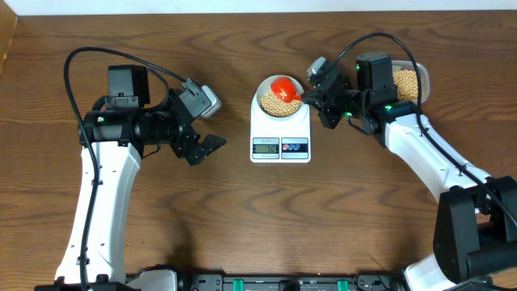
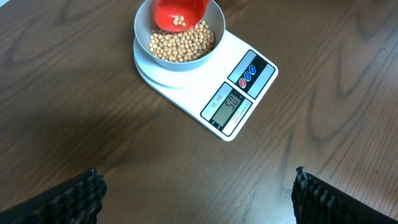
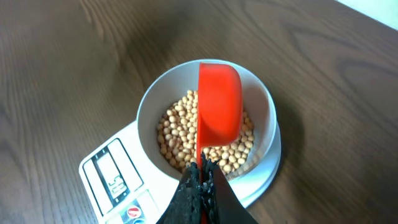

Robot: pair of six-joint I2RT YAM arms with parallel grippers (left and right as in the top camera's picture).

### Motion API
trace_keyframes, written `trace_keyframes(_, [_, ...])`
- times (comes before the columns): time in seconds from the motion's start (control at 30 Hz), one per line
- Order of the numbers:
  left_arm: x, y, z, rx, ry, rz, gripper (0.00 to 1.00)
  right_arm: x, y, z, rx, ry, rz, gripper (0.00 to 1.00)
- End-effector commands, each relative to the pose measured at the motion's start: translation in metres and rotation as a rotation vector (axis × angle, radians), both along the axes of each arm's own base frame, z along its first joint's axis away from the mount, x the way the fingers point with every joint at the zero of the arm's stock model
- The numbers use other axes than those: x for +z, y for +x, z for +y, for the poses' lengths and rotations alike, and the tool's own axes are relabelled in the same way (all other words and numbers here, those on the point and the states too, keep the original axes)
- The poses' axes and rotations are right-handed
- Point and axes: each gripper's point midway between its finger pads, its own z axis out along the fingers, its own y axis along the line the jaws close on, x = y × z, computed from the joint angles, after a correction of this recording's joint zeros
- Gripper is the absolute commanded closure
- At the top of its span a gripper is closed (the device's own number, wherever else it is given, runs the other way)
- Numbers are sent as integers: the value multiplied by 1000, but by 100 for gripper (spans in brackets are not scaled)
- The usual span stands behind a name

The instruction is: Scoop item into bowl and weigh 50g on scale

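left gripper (image 1: pixel 206 148) jaws wide apart, empty, beside scale (image 1: pixel 279 132) | right gripper (image 3: pixel 201 182) clamped tight on red scoop (image 3: pixel 219 106), tipped over bowl (image 3: pixel 266 112) | beans (image 3: pixel 174 134) in bowl on scale

The table (image 1: pixel 242 226) is dark wood with visible grain and a matt finish; the scale (image 2: pixel 186 93) is smooth white plastic. The scoop (image 3: pixel 219 102) is glossy red plastic, the beans (image 2: pixel 180 45) are matt, and the bowl (image 3: pixel 261 106) is smooth, possibly glazed ceramic. The left finger pads (image 2: pixel 74 199) are black, matt and ribbed.
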Motion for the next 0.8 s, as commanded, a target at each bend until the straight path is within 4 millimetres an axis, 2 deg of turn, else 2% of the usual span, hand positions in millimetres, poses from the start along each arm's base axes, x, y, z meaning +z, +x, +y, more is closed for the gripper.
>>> trace_keyframes(0.0, [10,1,-1,-16,-1,-35,2,18,1,4,17,8,-65,99])
trace_keyframes(0.57, [10,1,-1,-16,-1,-36,2,20,0,9,23,18,-71,99])
trace_keyframes(0.77, [10,1,-1,-16,-1,-36,2,21,3,5,-32,58,-12,99])
